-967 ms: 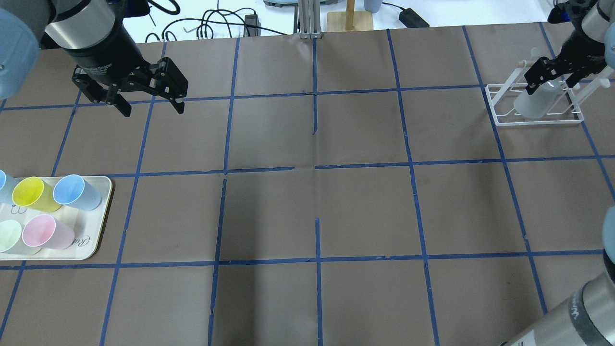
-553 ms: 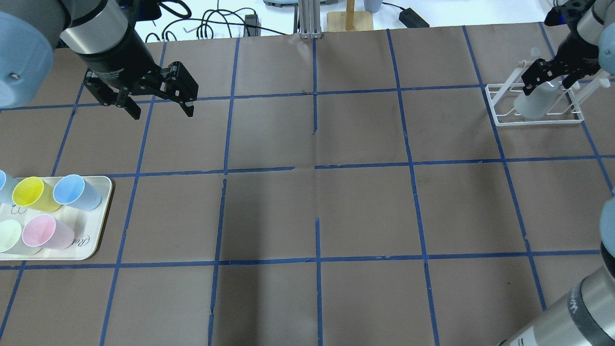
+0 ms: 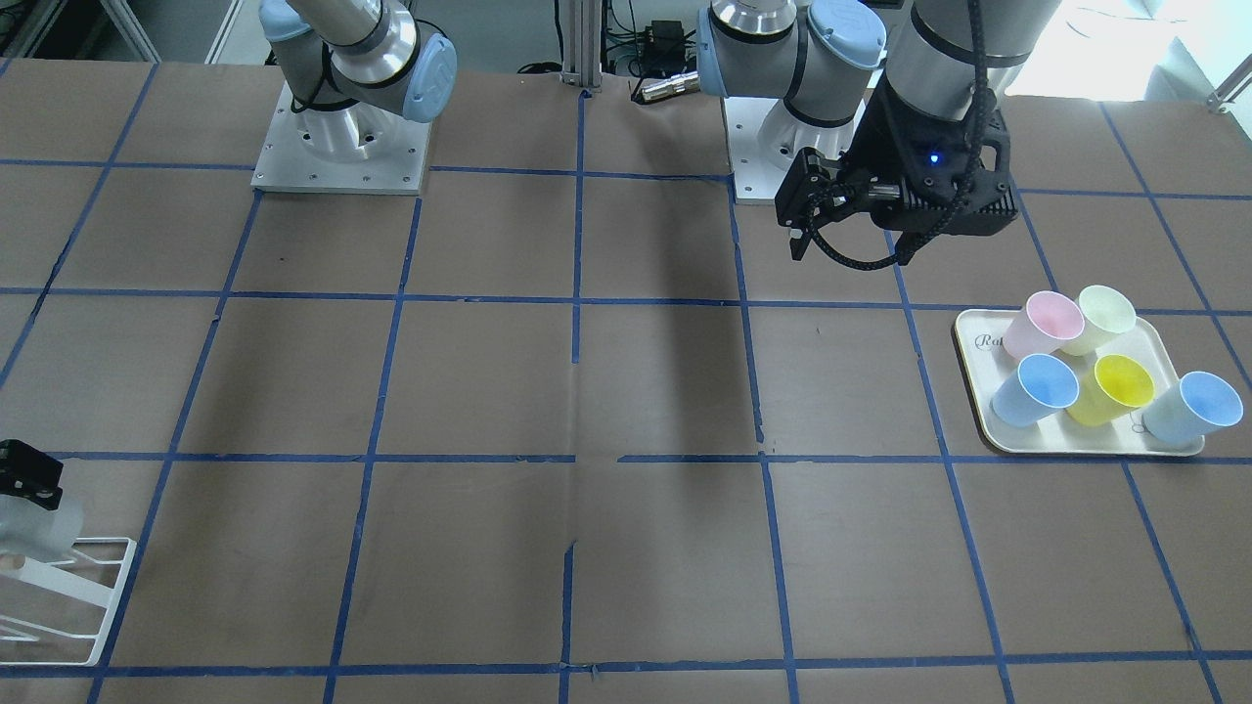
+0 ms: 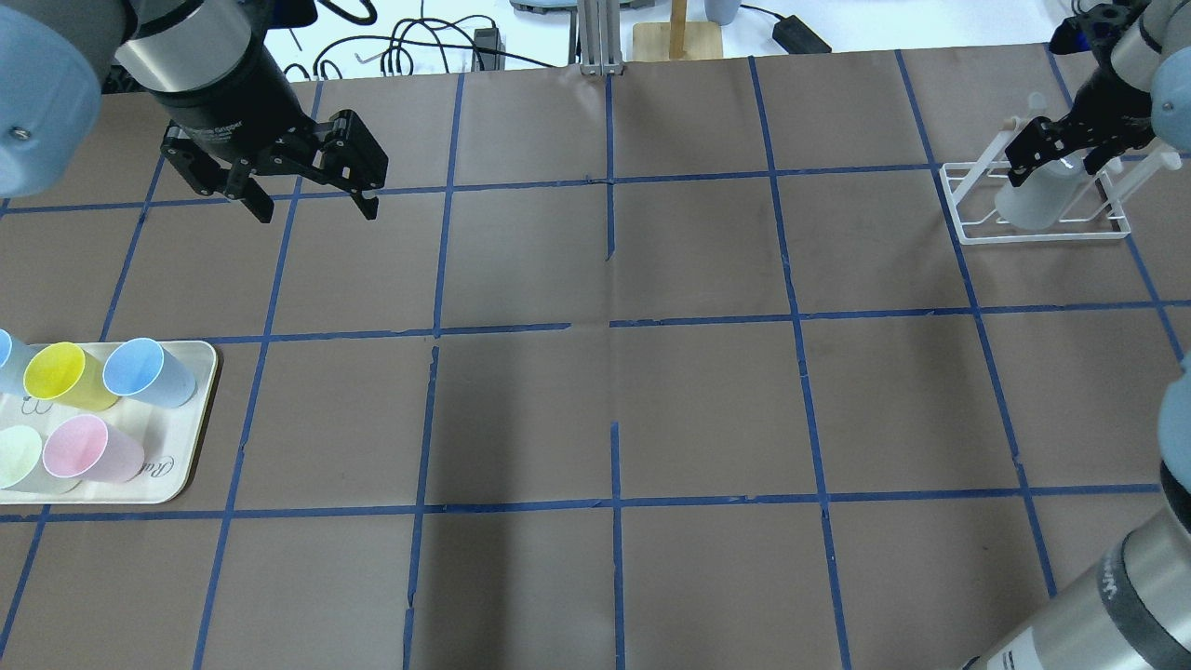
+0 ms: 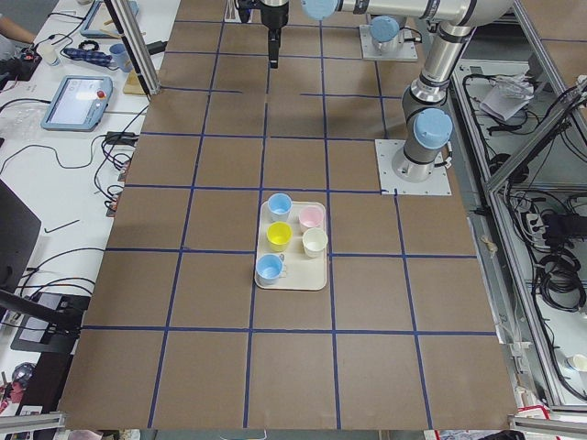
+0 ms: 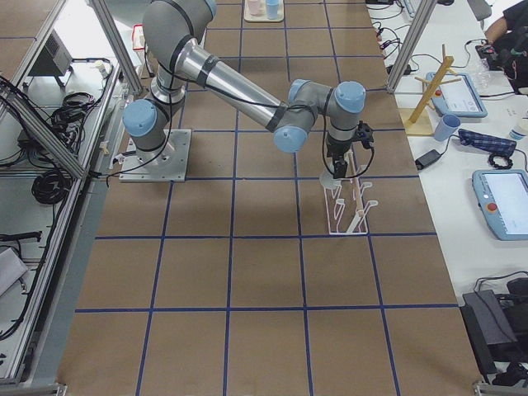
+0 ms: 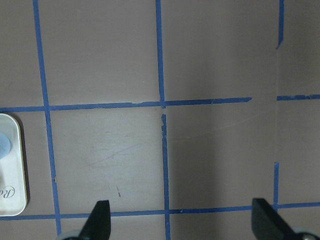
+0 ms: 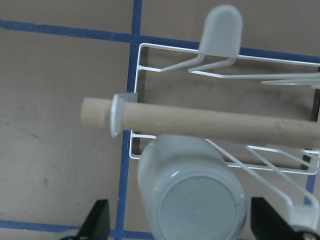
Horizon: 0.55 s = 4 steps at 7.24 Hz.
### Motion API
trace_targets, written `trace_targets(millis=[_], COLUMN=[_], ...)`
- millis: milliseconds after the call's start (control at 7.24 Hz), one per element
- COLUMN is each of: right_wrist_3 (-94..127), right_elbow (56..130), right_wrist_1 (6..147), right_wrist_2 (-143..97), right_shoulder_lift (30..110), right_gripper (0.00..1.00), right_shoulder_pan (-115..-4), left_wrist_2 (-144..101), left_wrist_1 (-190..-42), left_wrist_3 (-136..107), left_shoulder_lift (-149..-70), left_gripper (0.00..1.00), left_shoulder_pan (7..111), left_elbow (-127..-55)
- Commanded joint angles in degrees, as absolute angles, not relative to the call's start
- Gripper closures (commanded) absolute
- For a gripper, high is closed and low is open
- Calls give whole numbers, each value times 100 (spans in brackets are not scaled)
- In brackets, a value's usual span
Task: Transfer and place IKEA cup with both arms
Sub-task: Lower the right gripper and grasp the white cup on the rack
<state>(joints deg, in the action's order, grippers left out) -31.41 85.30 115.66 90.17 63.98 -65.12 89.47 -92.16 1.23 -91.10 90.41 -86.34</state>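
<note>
The grey cup sits upside down on the white rack at the table's two o'clock, between the right pincer's wide fingers. The left pincer, wide and empty, hovers at ten o'clock.

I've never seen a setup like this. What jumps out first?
Probably the pastel cups clustered on a cream tray at the robot's left, bright against the brown table. Next, far on its right, the right gripper hangs open astride a grey cup sitting upside down on a white rack. The left gripper hovers open above the table.
</note>
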Motion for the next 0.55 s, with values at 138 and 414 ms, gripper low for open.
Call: trace_targets(millis=[138,414], right_wrist_3=[-3138,-3085], right_elbow=[8517,8508], right_wrist_1=[11742,11725], right_wrist_2=[9000,9009], right_shoulder_lift=[6293,6319], right_gripper=[1,14], right_shoulder_pan=[-6513,-6513], left_wrist_2=[8965,8956], left_wrist_1=[-9299,-9299], left_wrist_3=[123,123], left_shoulder_lift=[-9088,-9079], left_gripper=[0,0], left_shoulder_pan=[9053,9053], left_elbow=[-8631,-8631])
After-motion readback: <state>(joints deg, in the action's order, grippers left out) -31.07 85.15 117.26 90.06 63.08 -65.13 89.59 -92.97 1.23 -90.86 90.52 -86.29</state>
